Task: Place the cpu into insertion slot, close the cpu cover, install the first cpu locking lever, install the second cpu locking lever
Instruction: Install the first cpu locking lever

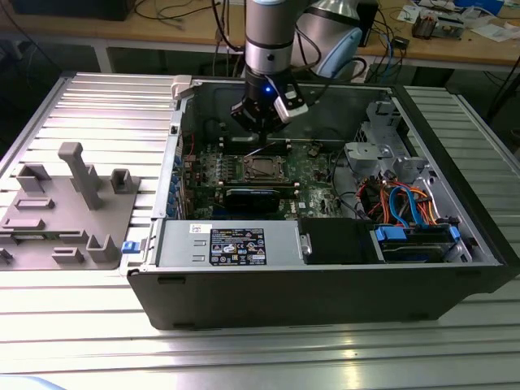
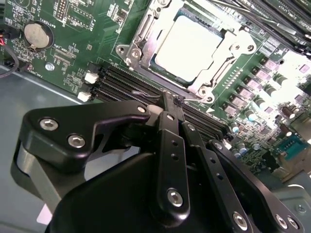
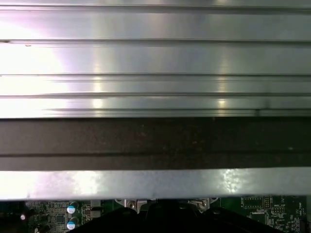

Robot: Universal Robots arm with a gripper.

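The black two-fingered gripper (image 2: 171,103), fingers drawn together with nothing visible between them, hovers just beside the silver-rimmed dark square insertion slot (image 2: 127,53). In the slot sits the silver-topped square cpu (image 2: 189,43), framed by the thin silvery cpu cover (image 2: 233,46). The green motherboard (image 2: 82,53) lies inside an open black computer case (image 1: 325,292). The case carries a black label (image 1: 237,246) whose print cannot be made out, and it stands on a ribbed aluminium tabletop (image 1: 244,357).
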